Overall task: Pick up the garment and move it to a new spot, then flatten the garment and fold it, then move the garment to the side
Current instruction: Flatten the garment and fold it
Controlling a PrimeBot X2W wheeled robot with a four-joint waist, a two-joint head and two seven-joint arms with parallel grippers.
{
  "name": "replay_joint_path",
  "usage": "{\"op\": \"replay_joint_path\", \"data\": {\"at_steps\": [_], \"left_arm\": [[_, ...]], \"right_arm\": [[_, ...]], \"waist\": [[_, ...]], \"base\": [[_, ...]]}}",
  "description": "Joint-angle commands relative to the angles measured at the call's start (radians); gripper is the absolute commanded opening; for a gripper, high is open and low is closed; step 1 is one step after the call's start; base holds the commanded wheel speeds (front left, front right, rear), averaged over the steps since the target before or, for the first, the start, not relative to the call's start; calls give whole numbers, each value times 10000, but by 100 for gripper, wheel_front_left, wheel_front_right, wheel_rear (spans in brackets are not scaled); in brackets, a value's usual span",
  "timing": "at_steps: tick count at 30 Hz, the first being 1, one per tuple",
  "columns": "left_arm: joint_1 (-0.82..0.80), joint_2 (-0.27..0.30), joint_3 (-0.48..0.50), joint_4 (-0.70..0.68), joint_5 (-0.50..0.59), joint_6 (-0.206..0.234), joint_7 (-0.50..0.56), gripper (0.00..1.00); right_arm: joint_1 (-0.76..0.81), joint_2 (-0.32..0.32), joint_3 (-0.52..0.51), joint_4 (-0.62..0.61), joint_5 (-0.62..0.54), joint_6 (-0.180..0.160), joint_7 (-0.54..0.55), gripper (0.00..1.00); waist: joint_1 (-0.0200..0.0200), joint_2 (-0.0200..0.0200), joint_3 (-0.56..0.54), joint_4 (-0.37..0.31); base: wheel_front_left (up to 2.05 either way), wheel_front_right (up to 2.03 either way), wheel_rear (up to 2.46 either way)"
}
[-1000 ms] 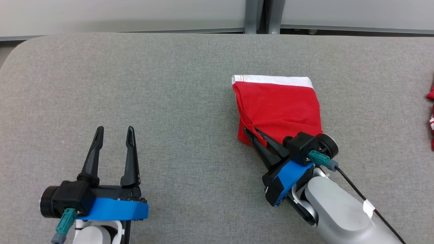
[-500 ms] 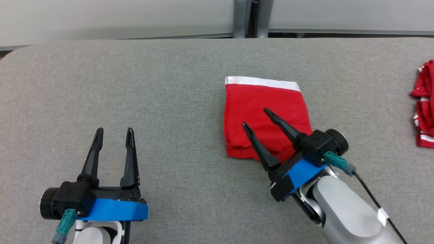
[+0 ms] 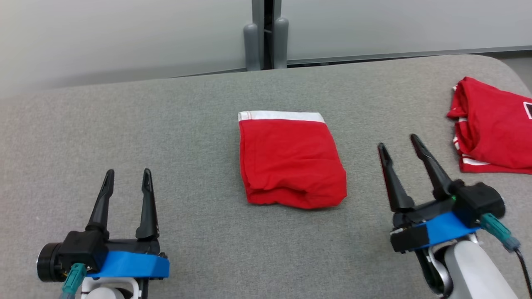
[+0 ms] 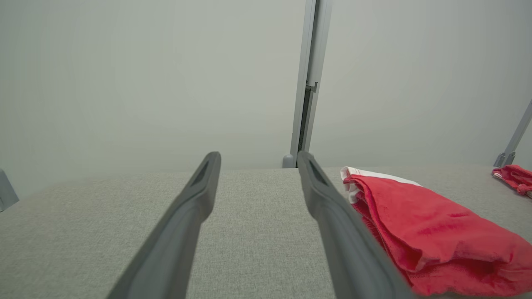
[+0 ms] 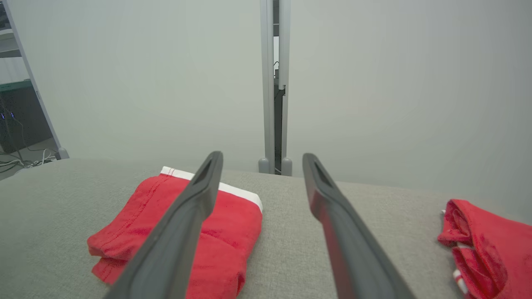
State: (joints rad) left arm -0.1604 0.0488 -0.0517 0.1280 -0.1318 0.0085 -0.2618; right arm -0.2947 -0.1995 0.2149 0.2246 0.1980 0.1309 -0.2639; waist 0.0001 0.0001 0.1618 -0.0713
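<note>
Red garment (image 3: 291,162), folded into a compact rectangle, lies flat on the grey fabric-covered table (image 3: 187,124), near the middle of the head view and between my two arms. Its white band (image 3: 280,116) is on the far edge, and the rounded fold is on the edge closer to me. Nothing touches it.

My left gripper (image 3: 127,172) is at the lower left, above the table, and its two dark fingers stand apart with only grey cloth between them. It holds nothing. In the left wrist view the garment (image 4: 436,232) is on the right side of my fingers, near them but apart.

My right gripper (image 3: 397,142) is at the lower right, also with the fingers spread wide and empty. It is just beside the right edge of the garment and does not touch it. In the right wrist view the garment (image 5: 232,228) is partly behind my left finger.

A second red garment (image 3: 490,128) with white trim lies crumpled near the right end of the table, well apart from the folded one. Behind the table are pale wall panels (image 3: 124,37) and a grey post (image 3: 266,37).
</note>
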Motion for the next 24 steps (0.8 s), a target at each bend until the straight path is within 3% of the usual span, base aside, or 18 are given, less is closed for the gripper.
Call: {"op": "replay_joint_path", "data": {"at_steps": [1,9,24], "left_arm": [[193,40,120,25,68,-21,-41,100],[591,40,486,78,244,18,-41,100],[1243,40,704,205,331,-38,-41,100]], "right_arm": [[384,114,-310,-248,-131,-4,3,100],[1586,522,-1390,-1087,-409,-4,3,100],[2626,1184,-1616,-1035,-569,-4,3,100]], "waist": [[-1,-1,-161,-175],[-1,-1,-469,-418],[-1,-1,-963,-207]], "base": [[0,0,0],[0,0,0],[0,0,0]]}}
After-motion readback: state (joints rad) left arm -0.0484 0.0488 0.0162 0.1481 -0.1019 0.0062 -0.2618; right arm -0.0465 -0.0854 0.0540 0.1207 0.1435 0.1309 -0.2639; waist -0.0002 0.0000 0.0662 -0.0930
